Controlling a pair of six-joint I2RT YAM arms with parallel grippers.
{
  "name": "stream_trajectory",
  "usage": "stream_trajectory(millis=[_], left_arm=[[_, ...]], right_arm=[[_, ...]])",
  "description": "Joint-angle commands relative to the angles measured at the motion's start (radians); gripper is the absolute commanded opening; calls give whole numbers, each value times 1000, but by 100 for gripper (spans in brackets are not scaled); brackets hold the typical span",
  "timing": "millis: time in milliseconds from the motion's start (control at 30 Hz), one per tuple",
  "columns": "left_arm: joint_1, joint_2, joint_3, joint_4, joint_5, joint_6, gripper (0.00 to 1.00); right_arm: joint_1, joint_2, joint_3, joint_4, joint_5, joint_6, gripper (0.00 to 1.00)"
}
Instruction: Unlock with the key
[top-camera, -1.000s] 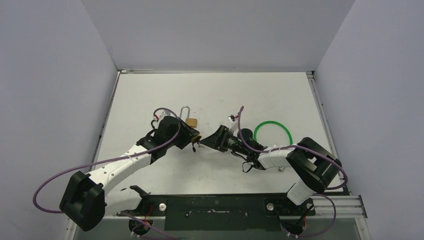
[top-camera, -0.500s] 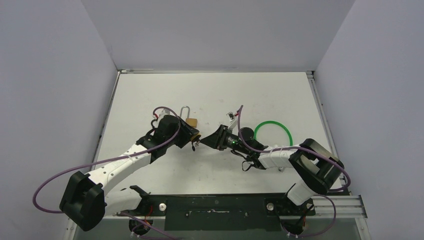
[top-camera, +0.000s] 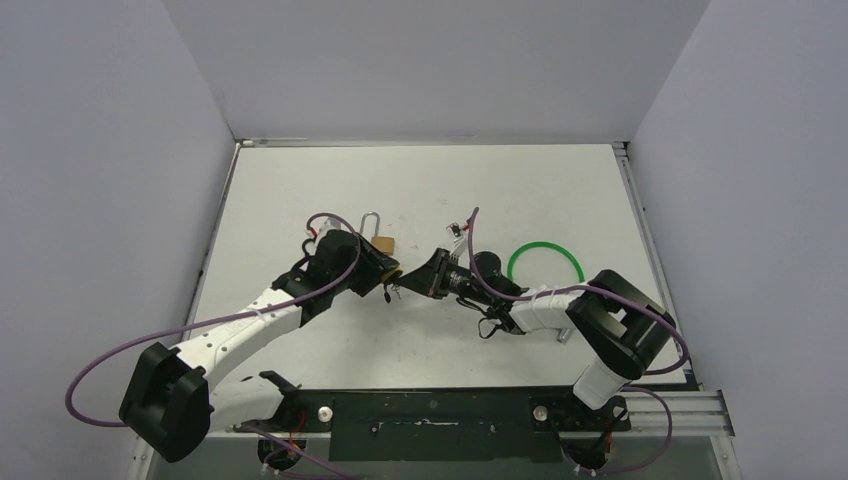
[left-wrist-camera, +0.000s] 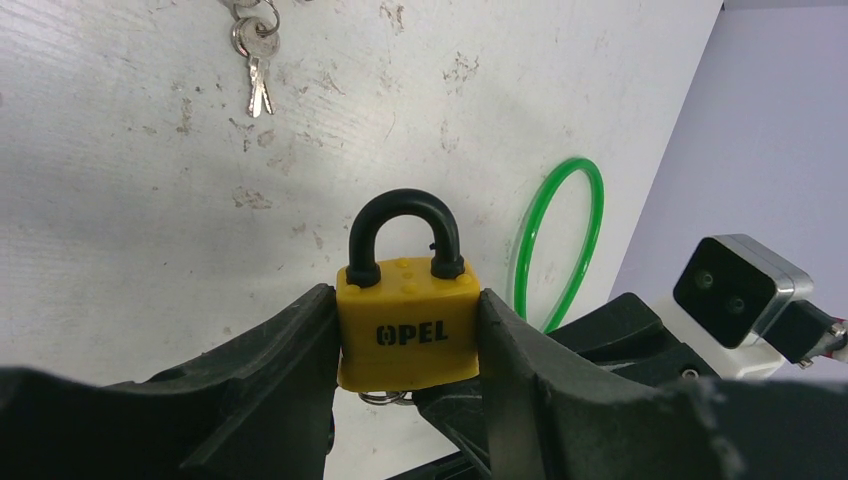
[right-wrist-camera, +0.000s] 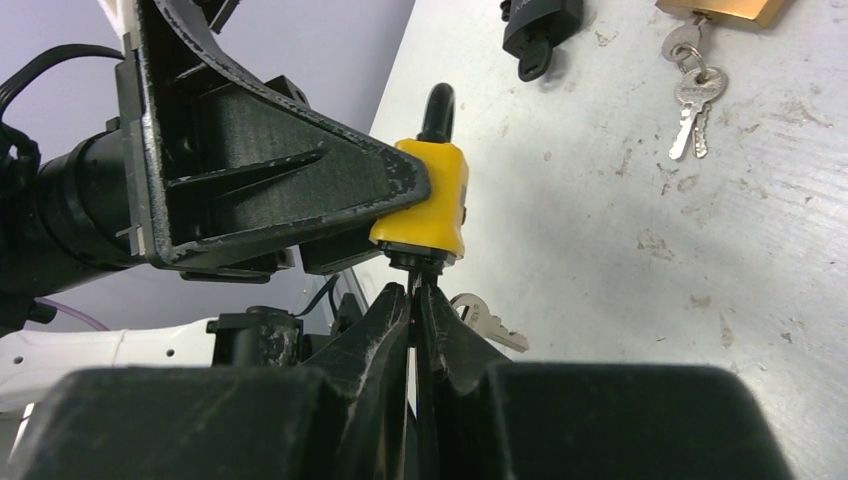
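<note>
My right end effector (right-wrist-camera: 414, 298) just went from half-open to clenched, tips pinched right under yellow padlock (left-wrist-camera: 407, 330) keyway. Inserted key hidden between tips, likely gripped. Spare key (right-wrist-camera: 482, 322) dangles beside. My left end effector (top-camera: 383, 272) grasps padlock body, mid-worktop (top-camera: 560, 190); shackle (left-wrist-camera: 405, 215) not yet released. Turn comes next.

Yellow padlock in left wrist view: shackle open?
No, both legs of the black shackle sit in the yellow padlock body.
</note>
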Motion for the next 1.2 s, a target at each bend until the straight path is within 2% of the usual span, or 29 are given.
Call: stream_trajectory(millis=[0, 233, 367, 500, 700, 900, 967, 1067, 1100, 1167], left_arm=[[7, -24, 34, 67, 32, -13, 0], [7, -30, 15, 108, 117, -45, 0], [7, -51, -18, 152, 127, -67, 0], [6, -124, -71, 241, 79, -71, 0], [7, -192, -97, 352, 78, -55, 0], [8, -212, -108, 463, 124, -44, 0], [8, -212, -116, 500, 134, -39, 0], [9, -212, -127, 550, 137, -17, 0], [9, -210, -128, 563, 136, 1, 0], [9, -204, -121, 572, 132, 59, 0]], right_arm=[[6, 20, 47, 42, -5, 4, 3], [7, 37, 95, -47, 48, 7, 0], [-1, 60, 113, -53, 62, 102, 0], [-14, 115, 27, 234, 35, 325, 0], [-14, 164, -29, 489, 29, 571, 0], [-13, 181, -66, 603, 54, 732, 0], [-14, 176, -75, 605, 59, 739, 0], [-27, 151, -76, 580, 41, 664, 0], [-34, 130, -79, 555, 33, 618, 8], [-52, 75, -90, 472, 18, 511, 33]])
